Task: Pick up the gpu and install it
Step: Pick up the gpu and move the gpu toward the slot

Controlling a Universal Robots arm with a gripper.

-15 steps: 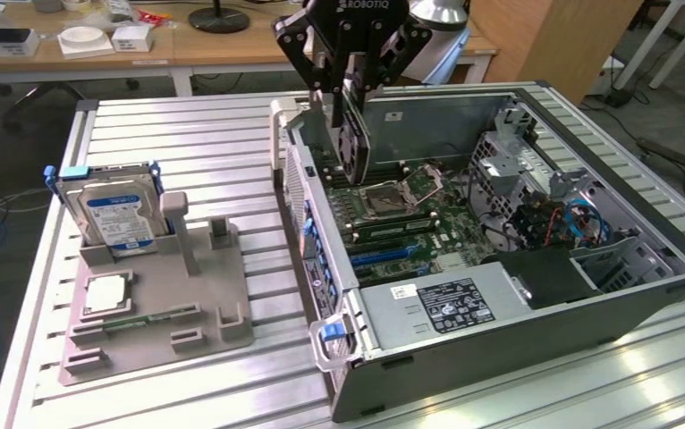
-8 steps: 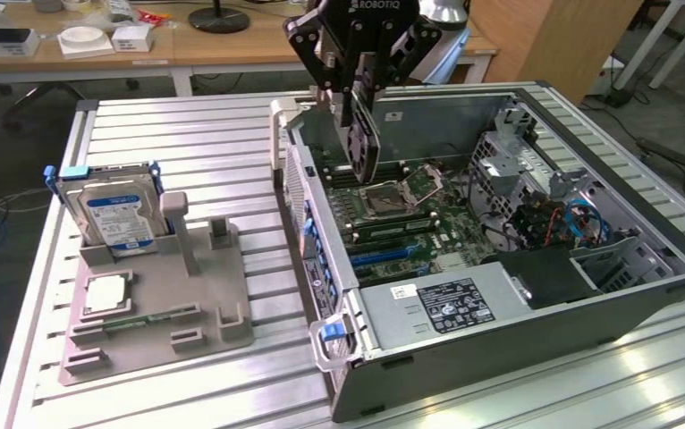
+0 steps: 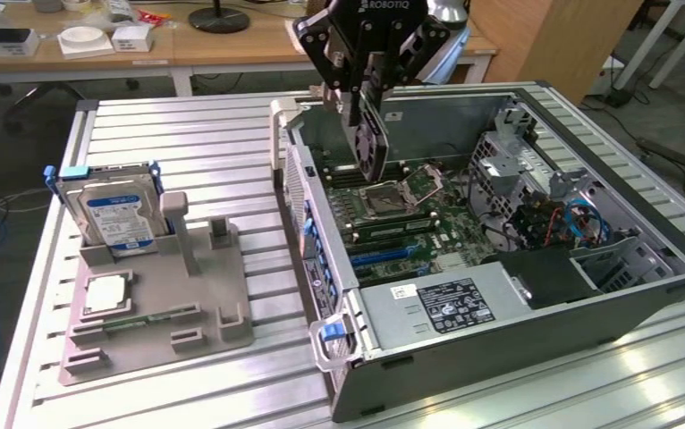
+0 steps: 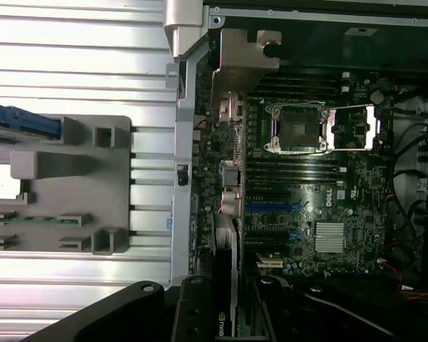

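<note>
While your arm hangs in mid-air, you have:
table: slatted aluminium, carrying everything else.
computer case: lying on its side, lid off, motherboard exposed.
grey fixture: beside the case, on the exterior view's left.
gripper: your claw is clamped on the gpu at its upper edge.
gpu: held on edge above the motherboard, near the case's far wall, not seated.
hard drive: standing upright in the fixture.
</note>
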